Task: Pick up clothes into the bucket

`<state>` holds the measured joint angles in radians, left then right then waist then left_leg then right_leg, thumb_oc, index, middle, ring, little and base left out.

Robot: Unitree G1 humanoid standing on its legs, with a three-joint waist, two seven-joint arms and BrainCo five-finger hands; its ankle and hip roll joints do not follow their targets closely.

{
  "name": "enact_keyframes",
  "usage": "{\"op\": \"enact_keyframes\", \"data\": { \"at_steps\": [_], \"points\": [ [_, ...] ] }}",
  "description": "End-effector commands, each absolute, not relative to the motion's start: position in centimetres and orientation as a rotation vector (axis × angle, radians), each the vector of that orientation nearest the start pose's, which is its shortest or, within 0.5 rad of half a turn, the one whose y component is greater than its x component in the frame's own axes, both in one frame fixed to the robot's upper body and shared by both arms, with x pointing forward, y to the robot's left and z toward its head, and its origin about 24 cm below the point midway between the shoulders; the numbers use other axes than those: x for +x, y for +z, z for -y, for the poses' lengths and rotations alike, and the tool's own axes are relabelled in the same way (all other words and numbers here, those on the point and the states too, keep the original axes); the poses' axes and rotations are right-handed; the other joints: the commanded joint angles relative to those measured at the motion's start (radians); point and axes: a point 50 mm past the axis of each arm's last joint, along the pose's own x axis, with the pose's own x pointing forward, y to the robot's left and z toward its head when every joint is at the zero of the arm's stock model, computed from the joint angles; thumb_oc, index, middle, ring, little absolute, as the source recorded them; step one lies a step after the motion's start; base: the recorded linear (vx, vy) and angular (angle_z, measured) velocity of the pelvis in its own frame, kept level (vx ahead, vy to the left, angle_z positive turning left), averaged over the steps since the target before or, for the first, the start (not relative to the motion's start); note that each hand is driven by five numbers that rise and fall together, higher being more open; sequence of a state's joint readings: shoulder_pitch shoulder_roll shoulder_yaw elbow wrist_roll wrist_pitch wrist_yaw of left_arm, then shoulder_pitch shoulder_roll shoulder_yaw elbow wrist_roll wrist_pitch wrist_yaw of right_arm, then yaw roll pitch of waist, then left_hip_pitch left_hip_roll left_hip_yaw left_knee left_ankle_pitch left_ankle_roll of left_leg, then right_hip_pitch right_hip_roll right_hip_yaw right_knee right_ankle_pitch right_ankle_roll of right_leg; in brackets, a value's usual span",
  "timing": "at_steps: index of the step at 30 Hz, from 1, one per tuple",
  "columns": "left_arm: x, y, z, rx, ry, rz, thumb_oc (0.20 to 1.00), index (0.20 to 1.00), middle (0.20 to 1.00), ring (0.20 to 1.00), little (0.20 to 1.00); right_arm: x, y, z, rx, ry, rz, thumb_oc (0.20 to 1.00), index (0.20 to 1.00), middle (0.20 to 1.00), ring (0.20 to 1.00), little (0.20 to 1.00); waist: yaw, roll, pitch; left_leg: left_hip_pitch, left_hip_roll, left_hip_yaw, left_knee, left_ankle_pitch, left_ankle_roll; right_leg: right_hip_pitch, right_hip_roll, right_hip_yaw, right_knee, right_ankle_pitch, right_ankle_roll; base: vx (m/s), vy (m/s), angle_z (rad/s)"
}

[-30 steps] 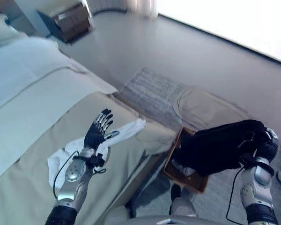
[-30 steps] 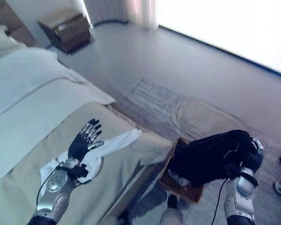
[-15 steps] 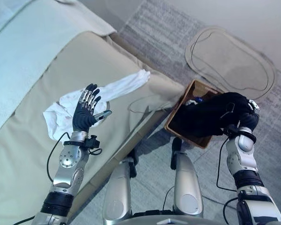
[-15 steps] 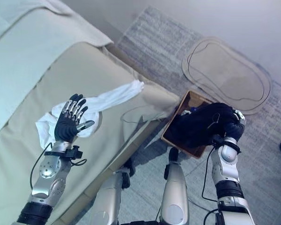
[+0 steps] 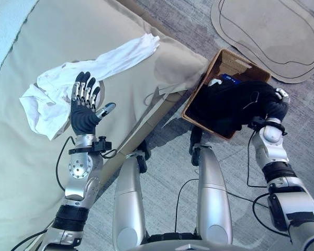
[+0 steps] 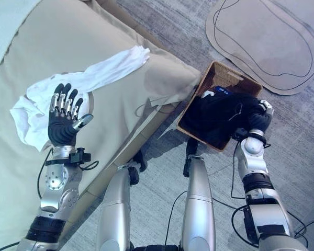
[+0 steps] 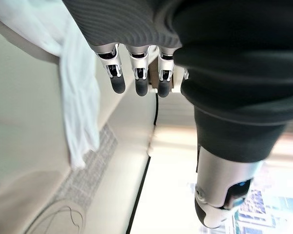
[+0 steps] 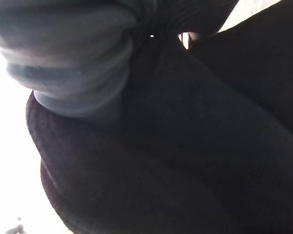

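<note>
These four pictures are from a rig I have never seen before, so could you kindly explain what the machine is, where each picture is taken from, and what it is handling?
This is a two-legged humanoid robot with silver-grey arms and fingered hands. Two pictures come from a stereo camera on its head, looking down; the other two come from cameras on its wrists, very close to each hand.

On the robot's left is a bed with a beige cover. A crumpled white cloth garment lies on it. The left hand is raised above that garment with straight fingers, holding nothing.

On the grey carpet beside the bed stands a brown woven wicker basket. The right hand is at a black fabric garment that is draped over the basket. Its fingers grip the dark cloth. A flat beige mat lies beyond.
</note>
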<state>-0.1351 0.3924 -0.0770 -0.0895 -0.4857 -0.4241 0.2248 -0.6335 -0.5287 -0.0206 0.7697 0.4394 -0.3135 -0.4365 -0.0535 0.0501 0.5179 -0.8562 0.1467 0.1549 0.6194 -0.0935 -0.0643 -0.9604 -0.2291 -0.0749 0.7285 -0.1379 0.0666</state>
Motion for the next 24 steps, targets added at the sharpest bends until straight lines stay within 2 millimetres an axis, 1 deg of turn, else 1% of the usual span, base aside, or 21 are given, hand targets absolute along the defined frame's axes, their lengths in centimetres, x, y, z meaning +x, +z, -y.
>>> {"op": "enact_keyframes", "data": {
  "at_steps": [1,2,3,4,5,6,8,11,12,13,14,15,16,19,20,23,24],
  "points": [
    [24.6,15.0,-20.5,-0.193,0.099,0.676,1.0,1.0,1.0,1.0,1.0,34.5,17.2,32.7,-0.105,-0.718,0.36,0.2,0.2,0.2,0.2,0.2,0.003,0.042,-0.08,-0.096,0.011,-0.051,0.139,-0.114,0.007,-0.05,-0.062,0.053,-0.008,0.06,0.068,-0.04,0.011,-0.02],
    [24.6,15.0,-20.5,-0.195,0.099,0.677,1.0,1.0,1.0,1.0,1.0,34.5,17.3,32.7,-0.106,-0.718,0.361,0.2,0.2,0.2,0.2,0.2,0.003,0.043,-0.081,-0.1,0.011,-0.051,0.141,-0.115,0.007,-0.054,-0.062,0.054,-0.006,0.06,0.068,-0.04,0.016,-0.03],
    [24.4,15.0,-20.5,-0.207,0.092,0.677,1.0,1.0,1.0,1.0,1.0,34.7,19.1,32.9,-0.116,-0.73,0.406,0.2,0.2,0.2,0.2,0.2,0.011,0.049,-0.081,-0.123,0.009,-0.048,0.142,-0.11,0.008,-0.08,-0.064,0.058,-0.002,0.063,0.069,0.0,0.0,0.0],
    [24.3,15.0,-20.5,-0.218,0.09,0.678,1.0,1.0,1.0,1.0,1.0,34.7,19.7,33.0,-0.114,-0.732,0.427,0.2,0.2,0.2,0.2,0.2,0.011,0.052,-0.084,-0.132,0.008,-0.046,0.139,-0.109,0.009,-0.094,-0.063,0.059,-0.001,0.063,0.069,-0.02,0.008,0.06],
    [24.3,15.0,-20.5,-0.219,0.089,0.678,1.0,1.0,1.0,1.0,1.0,34.7,19.7,33.0,-0.114,-0.732,0.428,0.2,0.2,0.2,0.2,0.2,0.011,0.052,-0.086,-0.134,0.008,-0.045,0.139,-0.109,0.009,-0.097,-0.063,0.06,0.0,0.063,0.069,0.0,0.014,0.06],
    [24.2,15.0,-20.3,-0.256,0.076,0.678,1.0,1.0,1.0,1.0,1.0,34.6,20.7,33.1,-0.117,-0.739,0.462,0.2,0.2,0.2,0.2,0.2,0.014,0.058,-0.089,-0.15,0.004,-0.047,0.133,-0.104,0.01,-0.117,-0.064,0.065,0.003,0.064,0.069,0.0,0.0,0.0],
    [24.2,15.1,-20.1,-0.268,0.066,0.682,1.0,1.0,1.0,1.0,1.0,34.7,21.0,33.2,-0.123,-0.742,0.468,0.2,0.2,0.2,0.2,0.2,0.016,0.063,-0.093,-0.165,-0.001,-0.048,0.135,-0.102,0.01,-0.131,-0.063,0.069,0.006,0.064,0.069,0.0,0.0,0.0],
    [24.3,15.2,-19.8,-0.29,0.056,0.679,1.0,1.0,1.0,1.0,1.0,35.1,20.8,33.0,-0.16,-0.735,0.433,0.2,0.2,0.2,0.2,0.2,0.021,0.072,-0.092,-0.187,-0.004,-0.047,0.138,-0.1,0.012,-0.158,-0.067,0.077,0.015,0.062,0.068,-0.01,0.01,0.05],
    [24.3,15.3,-19.7,-0.29,0.053,0.683,1.0,1.0,1.0,1.0,1.0,35.3,20.4,33.0,-0.174,-0.731,0.409,0.2,0.2,0.2,0.2,0.2,0.022,0.074,-0.089,-0.193,-0.006,-0.046,0.143,-0.1,0.012,-0.164,-0.067,0.078,0.021,0.062,0.067,-0.01,0.012,0.09],
    [24.2,15.4,-19.5,-0.294,0.048,0.691,1.0,1.0,1.0,1.0,1.0,35.7,19.6,32.8,-0.169,-0.734,0.367,0.2,0.2,0.2,0.2,0.2,0.025,0.081,-0.083,-0.208,-0.008,-0.048,0.145,-0.1,0.015,-0.18,-0.068,0.078,0.028,0.061,0.067,-0.01,0.012,0.09],
    [24.2,15.4,-19.5,-0.294,0.049,0.691,1.0,1.0,1.0,1.0,1.0,35.7,19.6,32.7,-0.168,-0.733,0.368,0.2,0.2,0.2,0.2,0.2,0.025,0.081,-0.083,-0.209,-0.008,-0.048,0.145,-0.1,0.015,-0.181,-0.068,0.078,0.028,0.061,0.067,-0.02,0.021,0.14],
    [24.1,15.7,-19.5,-0.298,0.043,0.704,1.0,1.0,1.0,1.0,1.0,35.9,19.0,32.8,-0.161,-0.745,0.33,0.2,0.2,0.2,0.2,0.2,0.03,0.087,-0.073,-0.224,-0.012,-0.049,0.151,-0.098,0.016,-0.195,-0.068,0.076,0.038,0.061,0.067,-0.01,0.012,0.1],
    [24.1,15.7,-19.5,-0.298,0.045,0.705,1.0,1.0,1.0,1.0,1.0,35.9,19.0,32.7,-0.16,-0.744,0.331,0.2,0.2,0.2,0.2,0.2,0.029,0.086,-0.074,-0.227,-0.012,-0.049,0.153,-0.098,0.016,-0.198,-0.068,0.076,0.04,0.061,0.067,-0.01,0.014,0.06],
    [23.9,16.0,-19.6,-0.294,0.048,0.719,1.0,1.0,1.0,1.0,1.0,36.3,17.9,32.5,-0.157,-0.756,0.265,0.2,0.2,0.2,0.2,0.2,0.03,0.095,-0.065,-0.251,-0.018,-0.052,0.165,-0.095,0.017,-0.222,-0.068,0.079,0.062,0.056,0.065,0.0,0.0,0.02],
    [23.9,16.1,-19.6,-0.293,0.049,0.719,1.0,1.0,1.0,1.0,1.0,36.3,17.9,32.5,-0.156,-0.756,0.266,0.2,0.2,0.2,0.2,0.2,0.029,0.095,-0.066,-0.253,-0.019,-0.053,0.166,-0.096,0.017,-0.224,-0.069,0.079,0.063,0.055,0.065,0.02,-0.003,0.06],
    [23.8,16.0,-19.7,-0.277,0.049,0.719,1.0,1.0,1.0,1.0,1.0,36.3,17.1,32.7,-0.136,-0.779,0.229,0.2,0.2,0.2,0.2,0.2,0.033,0.097,-0.067,-0.266,-0.02,-0.058,0.177,-0.096,0.017,-0.236,-0.069,0.077,0.077,0.05,0.062,0.0,-0.002,0.01],
    [23.7,16.0,-19.7,-0.275,0.05,0.72,1.0,1.0,1.0,1.0,1.0,36.3,16.9,32.7,-0.131,-0.783,0.219,0.382,0.382,0.382,0.382,0.382,0.034,0.097,-0.069,-0.267,-0.02,-0.06,0.177,-0.096,0.017,-0.239,-0.067,0.078,0.081,0.047,0.061,0.0,0.0,0.0]
  ]
}}
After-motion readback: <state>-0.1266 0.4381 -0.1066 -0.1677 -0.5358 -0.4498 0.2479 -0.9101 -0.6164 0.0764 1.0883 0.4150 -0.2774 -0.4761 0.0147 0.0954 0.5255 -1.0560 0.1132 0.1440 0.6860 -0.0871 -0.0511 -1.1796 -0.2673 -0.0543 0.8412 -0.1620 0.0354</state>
